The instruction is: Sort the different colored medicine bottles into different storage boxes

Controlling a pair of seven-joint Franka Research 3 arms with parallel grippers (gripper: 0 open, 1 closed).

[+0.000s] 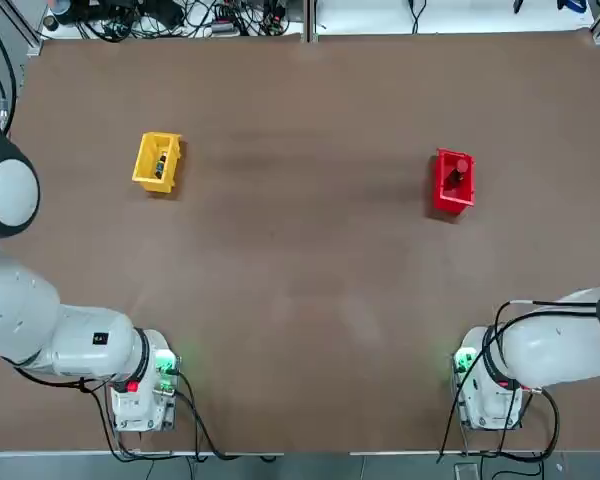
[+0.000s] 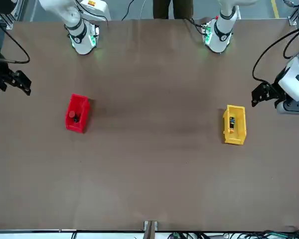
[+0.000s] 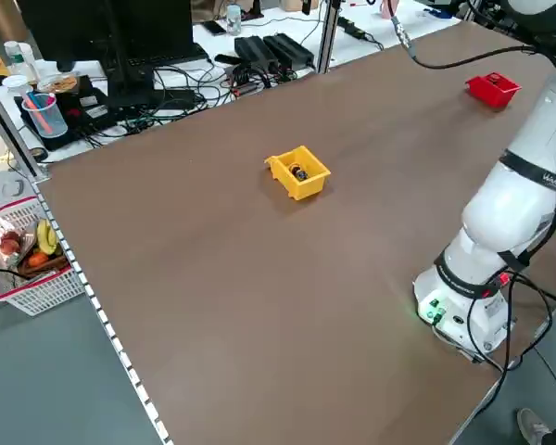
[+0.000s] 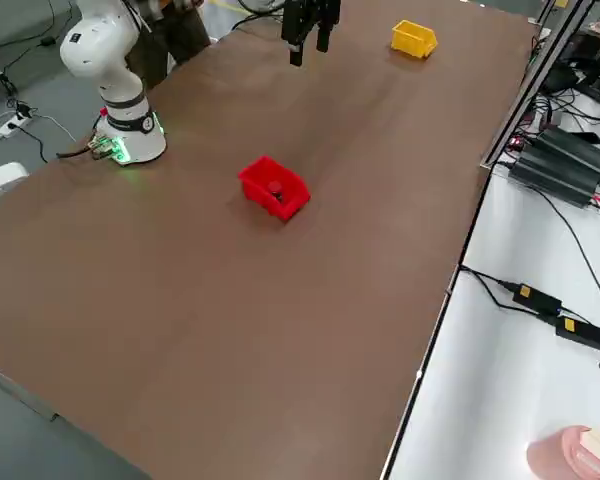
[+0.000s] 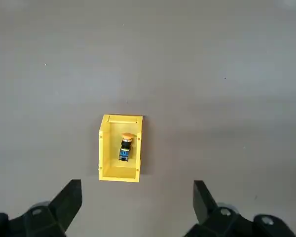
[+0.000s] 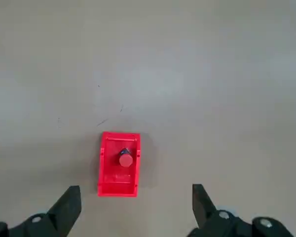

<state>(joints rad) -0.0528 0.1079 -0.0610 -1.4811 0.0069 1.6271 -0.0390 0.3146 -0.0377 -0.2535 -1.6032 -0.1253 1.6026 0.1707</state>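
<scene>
Front view, both pincers (image 5: 137, 207) spread, small dark bottles (image 5: 126, 147) inside rectangular plastic bins (image 5: 104, 148)

You can't read any words, names, numbers or signs here. The small bottle (image 5: 125, 146) in the yellow box (image 5: 104, 148) has a blue band, but you can't make out any letters on it (it is very tiny). The white robot arm (image 1: 85, 340) has a little black patch, and you can't read anything on that patch either.
</scene>
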